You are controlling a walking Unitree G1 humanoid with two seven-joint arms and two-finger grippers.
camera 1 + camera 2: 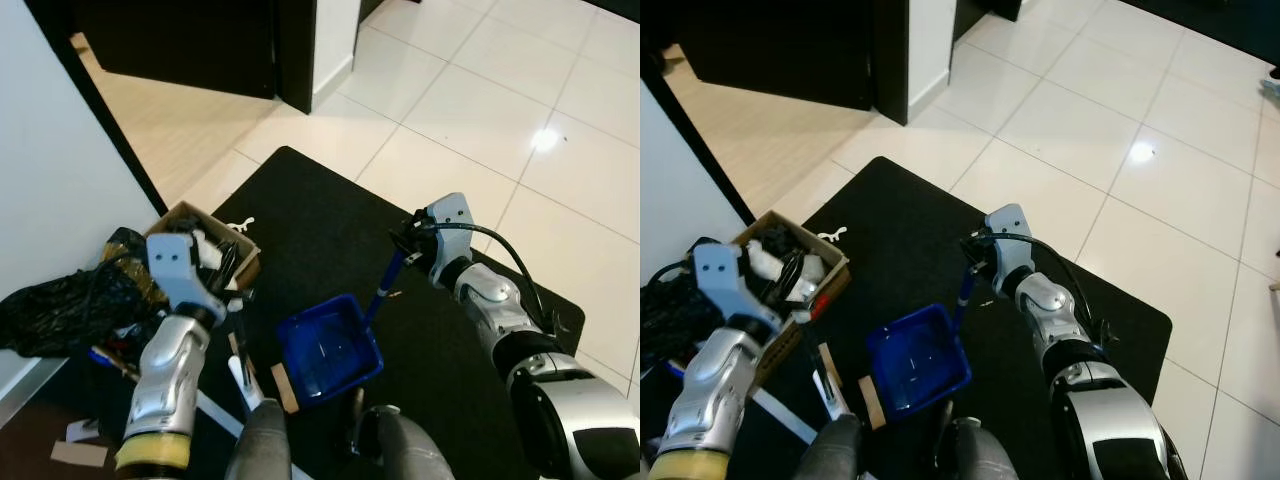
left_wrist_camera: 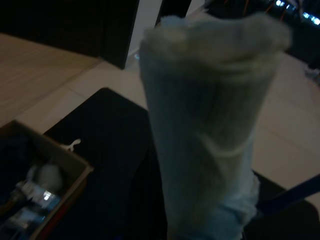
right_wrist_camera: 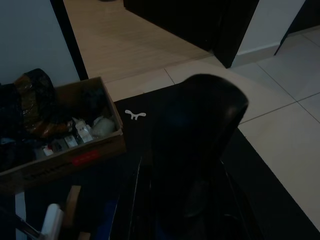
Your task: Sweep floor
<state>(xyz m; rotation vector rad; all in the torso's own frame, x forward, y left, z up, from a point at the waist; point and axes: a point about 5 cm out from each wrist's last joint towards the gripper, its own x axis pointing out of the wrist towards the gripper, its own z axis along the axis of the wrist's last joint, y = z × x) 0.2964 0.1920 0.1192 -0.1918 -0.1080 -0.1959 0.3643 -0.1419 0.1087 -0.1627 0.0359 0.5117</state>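
Note:
A blue dustpan [image 1: 330, 350] rests on the black mat [image 1: 320, 220] just in front of me. Its long blue handle [image 1: 385, 282] slants up to my right gripper [image 1: 405, 245], which is shut on the handle's top. My left gripper [image 1: 228, 288] hovers beside a cardboard box [image 1: 200, 225] and is shut on a pale brush [image 2: 210, 140]. The brush's white lower end [image 1: 243, 380] hangs down left of the dustpan. In the right wrist view a dark rounded shape [image 3: 200, 145] blocks the near field, so the fingers are hidden there.
The open box holds assorted rubbish, and a black bin bag [image 1: 70, 300] lies beside it against a white wall [image 1: 50, 150]. A small white scrap [image 1: 243, 224] sits on the mat. Brown card pieces [image 1: 284, 388] lie by the dustpan. Pale tiles [image 1: 480, 100] spread beyond.

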